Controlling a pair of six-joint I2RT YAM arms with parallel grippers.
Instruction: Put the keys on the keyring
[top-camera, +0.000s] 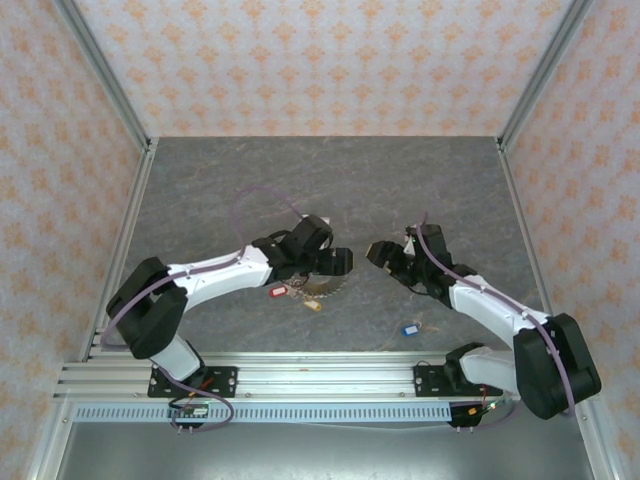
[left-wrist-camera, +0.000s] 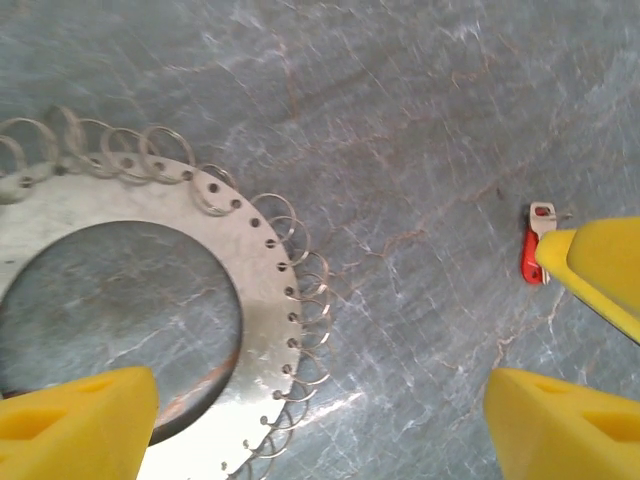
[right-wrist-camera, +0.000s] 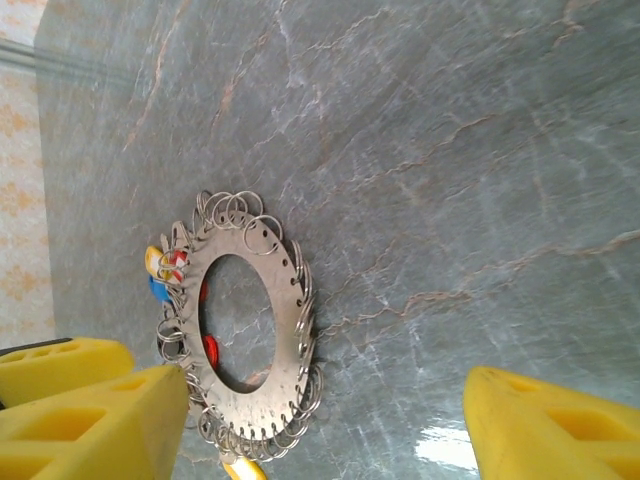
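Observation:
The keyring lies flat on the table, a silver disc with a wide hole and small wire loops round its rim. My left gripper hovers just above its far edge, open, yellow fingers apart with nothing between them. My right gripper faces it from the right, also open and empty. Yellow, blue and red keys cluster at the ring's rim. One red tag shows through the hole. A red key lies left of the ring. A yellow key lies at its near edge.
A blue key lies apart, near the front rail under the right arm. Patterned walls and metal posts enclose the grey marble table, whose far half is bare.

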